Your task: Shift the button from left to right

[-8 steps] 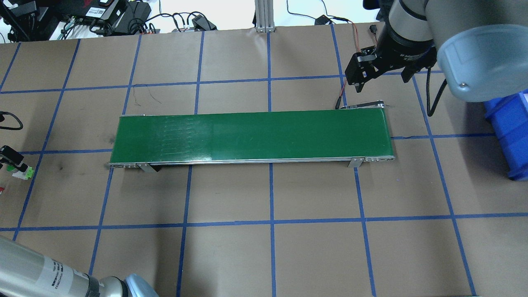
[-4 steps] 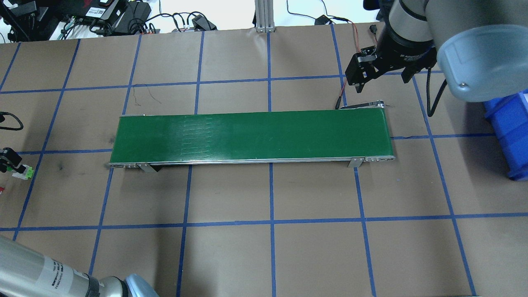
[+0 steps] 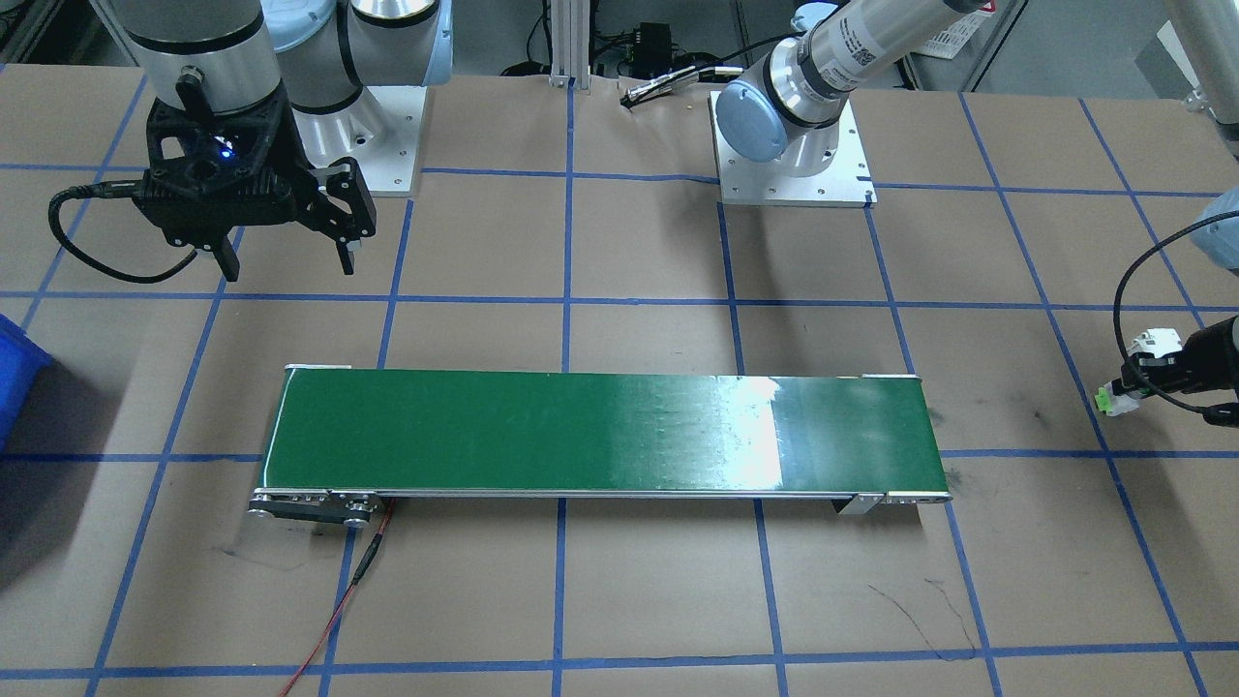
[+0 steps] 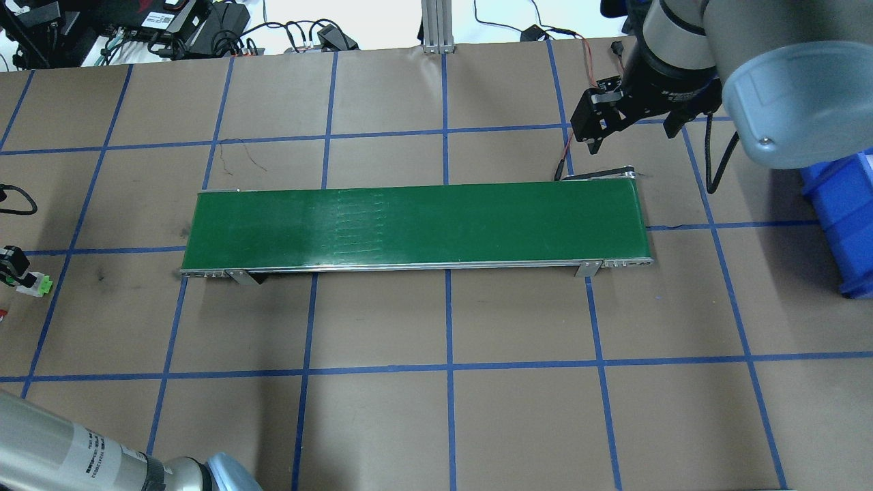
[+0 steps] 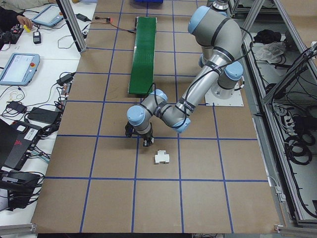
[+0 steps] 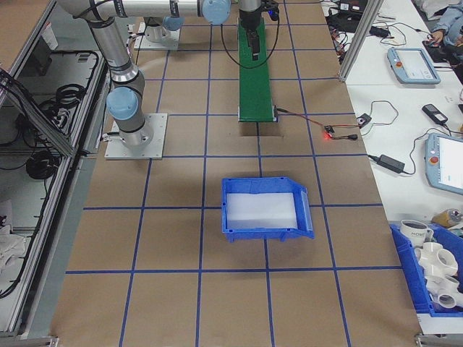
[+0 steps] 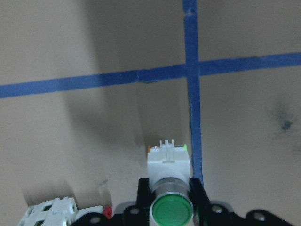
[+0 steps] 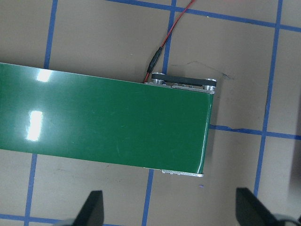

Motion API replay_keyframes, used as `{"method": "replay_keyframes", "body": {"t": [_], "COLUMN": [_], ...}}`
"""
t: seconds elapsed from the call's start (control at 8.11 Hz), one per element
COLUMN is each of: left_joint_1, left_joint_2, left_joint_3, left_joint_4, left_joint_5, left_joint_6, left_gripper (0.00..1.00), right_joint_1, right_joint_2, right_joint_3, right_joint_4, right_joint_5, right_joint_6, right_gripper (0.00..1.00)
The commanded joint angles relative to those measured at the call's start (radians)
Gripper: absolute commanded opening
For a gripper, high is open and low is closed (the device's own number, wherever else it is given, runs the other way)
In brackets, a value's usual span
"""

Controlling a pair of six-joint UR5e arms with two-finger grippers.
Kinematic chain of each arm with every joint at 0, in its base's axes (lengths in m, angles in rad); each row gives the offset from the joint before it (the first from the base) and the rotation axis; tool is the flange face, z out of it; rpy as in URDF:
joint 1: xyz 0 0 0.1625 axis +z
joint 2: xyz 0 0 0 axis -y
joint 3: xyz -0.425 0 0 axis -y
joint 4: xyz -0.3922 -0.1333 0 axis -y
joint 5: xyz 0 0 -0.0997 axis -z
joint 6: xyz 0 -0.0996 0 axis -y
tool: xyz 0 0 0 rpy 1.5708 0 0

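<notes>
The button (image 7: pixel 168 162) has a round green cap (image 7: pixel 171 212) and a white blocky body, and my left gripper (image 7: pixel 170 193) is shut on it, low over the brown table beside a blue tape line. Overhead, this button (image 4: pixel 38 283) and the left gripper (image 4: pixel 9 262) sit at the far left edge. From the front, the button (image 3: pixel 1113 397) pokes out of the left gripper (image 3: pixel 1157 373) at the far right. My right gripper (image 4: pixel 595 140) hovers open behind the right end of the green conveyor (image 4: pixel 416 225). It holds nothing, as the right gripper (image 3: pixel 286 259) also shows from the front.
A white circuit breaker (image 5: pixel 161 157) with red marks lies on the table close to the left gripper, and the breaker (image 7: pixel 49 213) fills the wrist view's bottom left. A blue bin (image 6: pixel 264 210) stands beyond the conveyor's right end. A red wire (image 3: pixel 339 610) trails from the conveyor.
The left gripper with the button has stayed at the left edge of the overhead view. Faint marks on the conveyor belt have moved to the right. The right gripper has stayed put.
</notes>
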Motion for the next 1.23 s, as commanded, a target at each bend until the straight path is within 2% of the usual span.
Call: {"method": "replay_keyframes", "body": {"t": [0.0, 0.25, 0.49, 0.62, 0.86, 1.11], "left_joint_1": [-0.002, -0.044, -0.191, -0.260, -0.385, -0.448], "left_joint_2": [0.051, 0.146, 0.241, 0.270, 0.300, 0.285], "left_joint_3": [0.014, 0.017, 0.019, 0.017, 0.015, 0.009], "left_joint_4": [-0.069, -0.165, -0.232, -0.257, -0.266, -0.266], "left_joint_5": [0.041, 0.035, 0.032, 0.029, -0.052, -0.127], "left_joint_6": [-0.011, -0.074, -0.108, -0.205, -0.361, -0.470], "left_gripper": [0.17, 0.16, 0.16, 0.16, 0.16, 0.16], "right_joint_1": [0.000, 0.000, -0.002, -0.003, -0.003, -0.003], "right_joint_2": [0.000, 0.000, 0.000, 0.000, -0.002, 0.000], "right_joint_3": [0.001, 0.001, 0.001, 0.001, 0.001, 0.002], "right_joint_4": [0.000, 0.000, -0.001, -0.001, -0.001, -0.001], "right_joint_5": [0.000, 0.000, -0.005, -0.011, -0.009, -0.009], "right_joint_6": [0.000, 0.000, 0.000, -0.001, 0.000, 0.000], "right_gripper": [1.00, 1.00, 1.00, 1.00, 1.00, 1.00]}}
